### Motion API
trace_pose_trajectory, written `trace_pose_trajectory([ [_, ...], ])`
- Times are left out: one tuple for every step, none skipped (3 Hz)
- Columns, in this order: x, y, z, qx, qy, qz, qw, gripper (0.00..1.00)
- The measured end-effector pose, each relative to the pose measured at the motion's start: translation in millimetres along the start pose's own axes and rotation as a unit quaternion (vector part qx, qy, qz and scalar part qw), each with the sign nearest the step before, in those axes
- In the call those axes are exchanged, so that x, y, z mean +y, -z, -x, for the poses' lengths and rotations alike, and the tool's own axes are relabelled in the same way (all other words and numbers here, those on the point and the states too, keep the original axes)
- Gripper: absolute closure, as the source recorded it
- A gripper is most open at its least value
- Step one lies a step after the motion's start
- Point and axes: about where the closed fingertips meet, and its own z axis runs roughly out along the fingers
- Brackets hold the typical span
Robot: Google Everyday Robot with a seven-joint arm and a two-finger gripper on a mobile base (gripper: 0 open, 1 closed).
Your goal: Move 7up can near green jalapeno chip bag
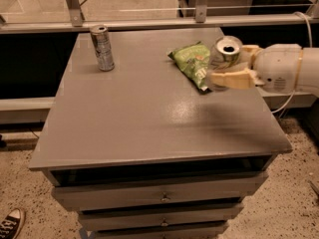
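Observation:
The 7up can [225,54], light green and white with a silver top, is held in my gripper [227,63], whose cream fingers [232,77] are shut around its sides. It hangs well above the table at the right side. The green jalapeno chip bag [192,62] lies flat on the table directly left of the can, its right end hidden behind the can and fingers, which are held well above it. My white arm reaches in from the right edge.
A slimmer silver-grey can [102,48] stands upright at the table's back left. The grey table [139,118] has drawers below its front edge. A metal rail runs behind the table. A shoe [11,224] shows on the floor at bottom left.

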Motion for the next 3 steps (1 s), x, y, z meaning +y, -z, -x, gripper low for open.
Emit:
trace_pose_trajectory([
  [-44, 42, -43, 0.004, -0.026, -0.054, 0.9982, 1.00],
  [-65, 55, -73, 0.005, -0.047, -0.077, 0.9959, 1.00],
  [-82, 49, -92, 0.000, -0.059, -0.081, 0.9949, 1.00],
])
